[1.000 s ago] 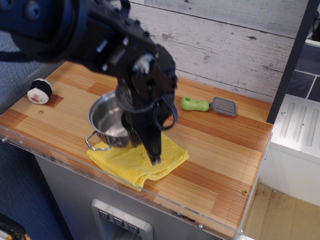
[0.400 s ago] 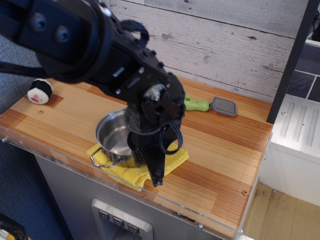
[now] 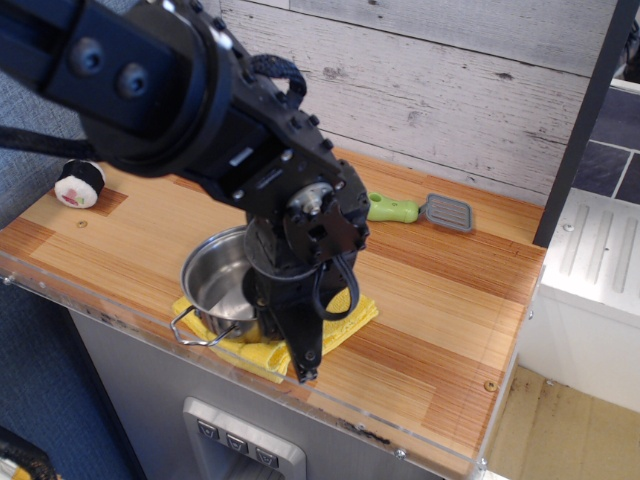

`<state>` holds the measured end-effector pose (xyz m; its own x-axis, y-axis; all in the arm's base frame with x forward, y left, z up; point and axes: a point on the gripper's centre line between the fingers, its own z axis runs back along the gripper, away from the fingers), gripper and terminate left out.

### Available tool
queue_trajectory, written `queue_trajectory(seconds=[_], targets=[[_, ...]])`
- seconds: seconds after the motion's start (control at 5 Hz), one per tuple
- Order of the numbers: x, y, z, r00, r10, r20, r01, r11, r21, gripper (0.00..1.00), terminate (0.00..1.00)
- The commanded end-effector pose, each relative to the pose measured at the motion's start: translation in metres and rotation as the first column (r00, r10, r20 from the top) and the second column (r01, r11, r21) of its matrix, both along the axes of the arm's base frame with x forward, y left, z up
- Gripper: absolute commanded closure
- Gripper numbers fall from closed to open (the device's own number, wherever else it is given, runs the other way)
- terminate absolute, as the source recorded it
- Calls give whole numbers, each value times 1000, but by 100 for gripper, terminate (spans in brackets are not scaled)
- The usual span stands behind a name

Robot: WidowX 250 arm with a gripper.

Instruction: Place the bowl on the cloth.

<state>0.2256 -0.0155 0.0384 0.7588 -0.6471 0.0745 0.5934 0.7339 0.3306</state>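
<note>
A sushi-roll toy sits at the worktop's far left edge; a green-handled grey spatula lies near the plank wall.

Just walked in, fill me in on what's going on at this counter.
A black robot arm is setting the steel bowl onto the yellow cloth near the counter's front edge. The gripper hangs over the bowl's right side; its jaws are hard to read. A sushi toy and a green-handled tool lie apart.
</note>
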Motion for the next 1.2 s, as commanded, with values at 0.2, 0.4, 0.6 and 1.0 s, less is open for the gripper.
queue_trajectory(seconds=[0.2, 0.4, 0.6, 1.0], targets=[[1, -8, 17, 999, -17, 37, 18, 999, -26, 0, 0], [4, -17, 38, 996, -46, 83, 52, 996, -73, 0, 0], [6, -23, 65, 987, -66, 145, 83, 990, -111, 0, 0], [3, -22, 84, 978, -90, 186, 118, 982, -146, 0, 0]])
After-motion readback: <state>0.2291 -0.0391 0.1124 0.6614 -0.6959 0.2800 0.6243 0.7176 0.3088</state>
